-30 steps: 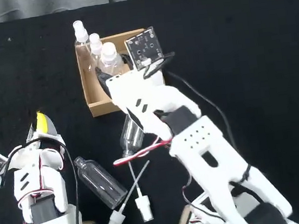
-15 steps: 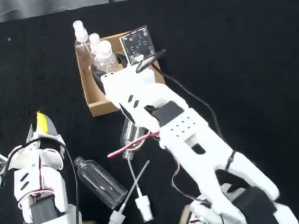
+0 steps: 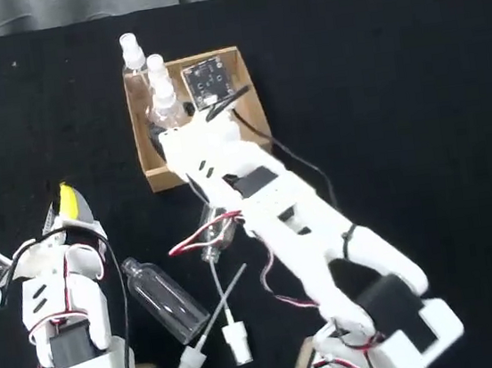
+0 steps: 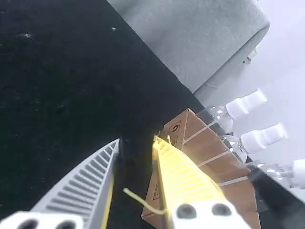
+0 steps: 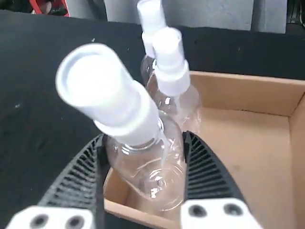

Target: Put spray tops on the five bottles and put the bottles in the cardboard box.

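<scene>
Right gripper (image 5: 143,140) clamped around a capped bottle (image 5: 114,100) at the cardboard box (image 5: 248,90) edge — two more bottles (image 5: 171,81) just beyond it, left gripper (image 4: 137,143) jaws apart, empty

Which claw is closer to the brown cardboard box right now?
Right. The right claw is over the brown cardboard box, gripping a clear plastic bottle; the left claw sits apart from it, nearer the robot.
</scene>
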`<state>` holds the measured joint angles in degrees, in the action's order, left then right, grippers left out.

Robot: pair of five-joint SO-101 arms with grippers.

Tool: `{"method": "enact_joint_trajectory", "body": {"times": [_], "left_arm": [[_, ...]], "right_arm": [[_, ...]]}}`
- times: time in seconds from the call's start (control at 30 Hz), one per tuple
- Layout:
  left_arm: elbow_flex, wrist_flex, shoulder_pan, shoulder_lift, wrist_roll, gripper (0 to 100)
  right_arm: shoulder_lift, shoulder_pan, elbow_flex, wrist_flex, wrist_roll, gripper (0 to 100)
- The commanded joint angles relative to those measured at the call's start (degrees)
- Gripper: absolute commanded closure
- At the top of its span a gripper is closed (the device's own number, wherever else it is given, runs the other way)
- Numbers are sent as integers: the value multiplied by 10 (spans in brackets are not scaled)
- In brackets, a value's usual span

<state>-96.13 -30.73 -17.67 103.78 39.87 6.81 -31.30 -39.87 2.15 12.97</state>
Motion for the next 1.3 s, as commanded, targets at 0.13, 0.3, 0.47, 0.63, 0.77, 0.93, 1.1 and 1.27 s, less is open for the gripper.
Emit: {"method": "enact_joint_trajectory", "body": {"times": [0.13, 0.3, 0.47, 0.63, 0.77, 0.93, 1.1, 1.27], "left_arm": [[-13, 16, -3, 2, -1, 898], [-13, 16, -3, 2, -1, 898], [-13, 15, -3, 2, -1, 898], [-13, 1, -2, 4, -2, 898], [-13, 1, -2, 4, -2, 898], [-13, 1, -2, 4, -2, 898], [-13, 1, -2, 4, -2, 898], [-13, 1, -2, 4, -2, 898]], "right_arm": [[-27, -20, 44, -33, 2, 920], [-45, -20, 45, -33, 2, 920], [-74, -20, 58, -33, 2, 920], [-101, -20, 68, -33, 2, 920], [-106, -20, 70, -33, 2, 919], [-107, -21, 70, -28, 2, 900], [-109, -21, 66, -27, 2, 787], [-109, -21, 66, -27, 2, 772]]}}
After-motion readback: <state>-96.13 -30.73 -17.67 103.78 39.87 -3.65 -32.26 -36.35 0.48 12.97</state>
